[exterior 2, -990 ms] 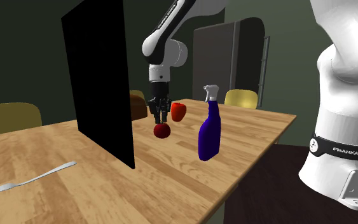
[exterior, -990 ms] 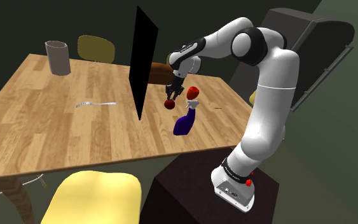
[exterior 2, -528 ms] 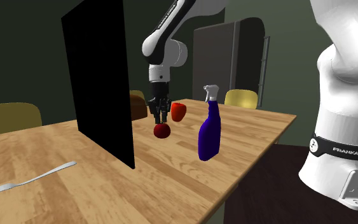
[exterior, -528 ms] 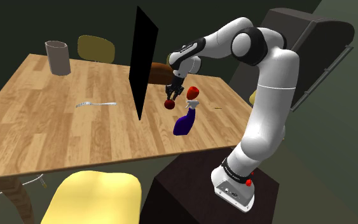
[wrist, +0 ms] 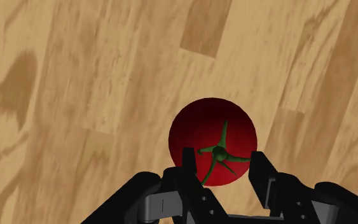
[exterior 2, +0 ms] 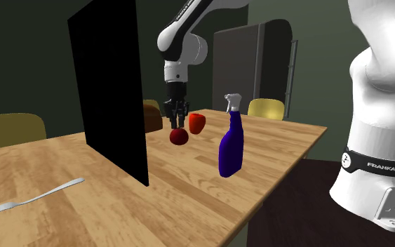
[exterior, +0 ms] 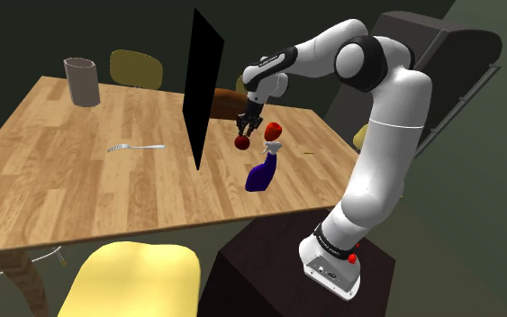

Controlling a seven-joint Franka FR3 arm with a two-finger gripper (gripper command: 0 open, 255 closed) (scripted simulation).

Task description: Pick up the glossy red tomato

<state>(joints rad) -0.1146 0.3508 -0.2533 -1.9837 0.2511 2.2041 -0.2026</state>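
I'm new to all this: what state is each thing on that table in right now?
tomato, clasped in the pincer, apparently just off the table.
pincer, shut on the tomato.
spray bottle, upright.
fork, lying flat.
grey cup, upright.
black panel, standing on edge.

Wooden table [exterior: 62, 189] bears a fork [exterior: 136, 146], grey cup [exterior: 82, 81], black panel [exterior: 203, 81], blue spray bottle [exterior: 261, 174].
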